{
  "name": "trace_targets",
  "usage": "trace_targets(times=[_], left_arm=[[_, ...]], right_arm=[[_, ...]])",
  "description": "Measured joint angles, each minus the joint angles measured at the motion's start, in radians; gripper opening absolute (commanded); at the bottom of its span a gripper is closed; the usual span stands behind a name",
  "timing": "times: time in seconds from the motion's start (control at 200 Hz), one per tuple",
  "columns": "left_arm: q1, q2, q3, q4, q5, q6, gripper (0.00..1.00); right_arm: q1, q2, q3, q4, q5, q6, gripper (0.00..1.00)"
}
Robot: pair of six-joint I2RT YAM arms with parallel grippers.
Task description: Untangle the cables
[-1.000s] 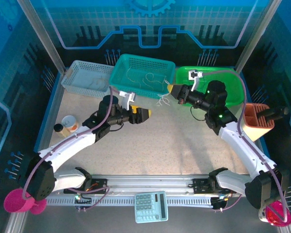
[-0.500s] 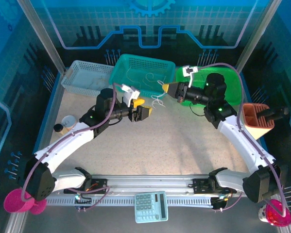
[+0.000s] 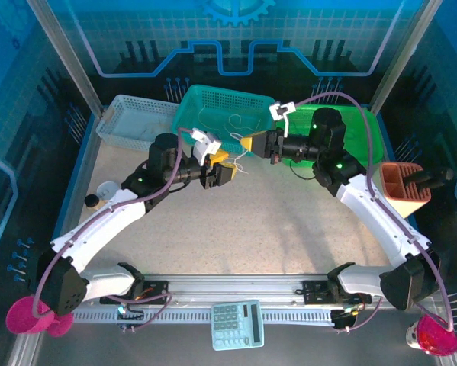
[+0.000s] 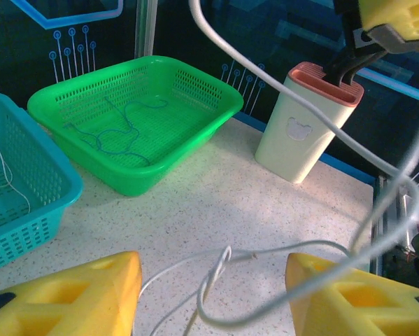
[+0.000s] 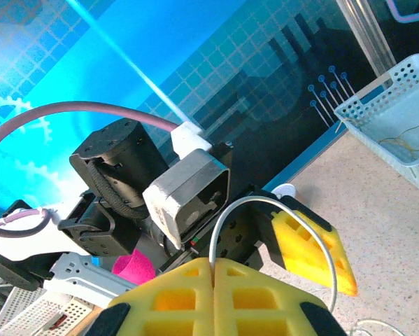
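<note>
The cables (image 3: 241, 162) are thin whitish strands hanging between my two grippers, just in front of the teal basket. My right gripper (image 3: 247, 144) is shut on one whitish strand, which arcs up out of its yellow pads (image 5: 212, 260) as a loop (image 5: 279, 203). My left gripper (image 3: 225, 166) is open right beside it. In the left wrist view its yellow fingers (image 4: 69, 297) stand apart with curly loops of the cables (image 4: 219, 269) hanging between them in the air, touching neither pad. One strand rises to the right gripper (image 4: 398, 21) at top right.
At the back stand a white basket (image 3: 140, 122), a teal basket (image 3: 205, 103) holding thin strands, and a green basket (image 4: 195, 84) with a blue wire (image 4: 118, 133). A pen holder (image 3: 403, 191) is at right, a small cup (image 3: 106, 191) at left, a calculator (image 3: 237, 324) in front.
My right gripper has moved left with its strand, toward the teal basket's front. My left gripper has risen beside the cables, its jaws narrowing.
</note>
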State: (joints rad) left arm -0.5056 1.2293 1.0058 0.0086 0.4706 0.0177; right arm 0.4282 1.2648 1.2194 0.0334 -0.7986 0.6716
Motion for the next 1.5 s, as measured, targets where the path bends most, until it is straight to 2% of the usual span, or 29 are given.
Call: trace_targets(times=[0.245,0.485,0.545,0.655,0.815,0.88,0.95,1.045,1.286,1.496], left_arm=[[0.001,-0.005,0.008,-0.007,0.038,0.012,0.31],[0.001,-0.008,0.021,-0.008,0.062,0.011,0.29],[0.001,-0.007,0.021,-0.008,0.066,0.008,0.21],[0.001,-0.007,0.021,-0.008,0.076,0.01,0.0],[0.001,-0.006,0.021,-0.007,0.082,0.003,0.0],[0.001,-0.006,0.021,-0.006,0.08,-0.016,0.0],[0.001,-0.004,0.029,-0.008,0.07,-0.046,0.0],[0.006,0.012,0.082,-0.031,0.057,-0.103,0.0],[0.021,0.09,0.265,-0.089,0.05,-0.282,0.0],[0.025,0.132,0.293,-0.091,0.049,-0.44,0.0]], right_arm=[[0.007,0.019,0.011,-0.018,-0.011,-0.01,0.0],[0.011,0.026,0.011,-0.018,-0.018,-0.01,0.0],[0.011,0.026,0.011,-0.018,-0.018,-0.01,0.0],[0.011,0.031,0.013,-0.018,-0.018,-0.01,0.0],[0.011,0.038,0.015,-0.018,-0.011,-0.01,0.0],[0.009,0.038,0.015,-0.018,0.008,-0.01,0.18],[0.0,0.038,0.009,-0.015,0.036,-0.007,0.44],[-0.03,0.032,-0.03,-0.001,0.075,-0.003,0.62],[-0.084,-0.037,-0.217,0.012,0.193,0.004,0.76],[-0.087,-0.165,-0.362,0.069,0.251,0.007,0.78]])
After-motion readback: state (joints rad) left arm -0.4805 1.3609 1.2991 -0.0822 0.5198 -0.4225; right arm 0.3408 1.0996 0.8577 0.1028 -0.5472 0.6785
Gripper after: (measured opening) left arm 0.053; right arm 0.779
